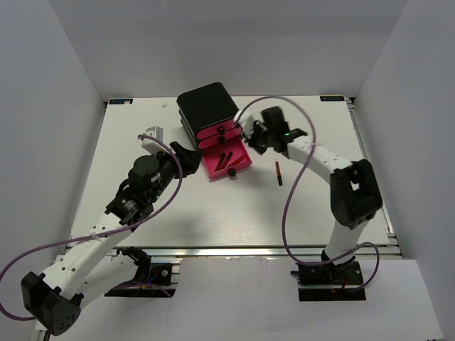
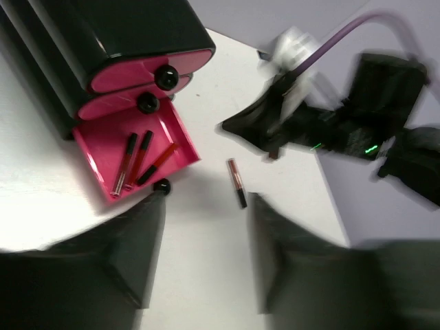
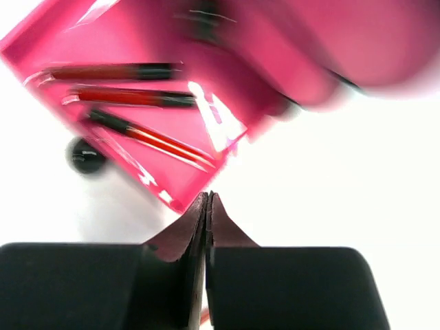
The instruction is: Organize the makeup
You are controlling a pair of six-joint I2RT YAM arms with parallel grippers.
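Three thin dark-red lip sticks (image 1: 227, 158) lie in the pulled-out bottom pink drawer (image 1: 240, 152) of the black box (image 1: 205, 105). A fourth lip stick (image 1: 279, 172) lies loose on the table to the right of the drawer. My right gripper (image 1: 256, 139) is shut and hovers by the drawer's right corner; its wrist view shows the closed fingertips (image 3: 208, 206) just off the drawer (image 3: 103, 41) and the sticks (image 3: 124, 96). My left gripper (image 1: 186, 158) is open and empty left of the drawer. Its view shows the loose stick (image 2: 237, 183) ahead of its fingers (image 2: 148, 254).
The two upper pink drawers (image 1: 217, 132) are shut. The open drawer's black knob (image 1: 232, 175) faces the near side. A small pale object (image 1: 151, 133) lies at the back left. The right arm (image 2: 330, 124) crosses the left wrist view. White walls enclose the table.
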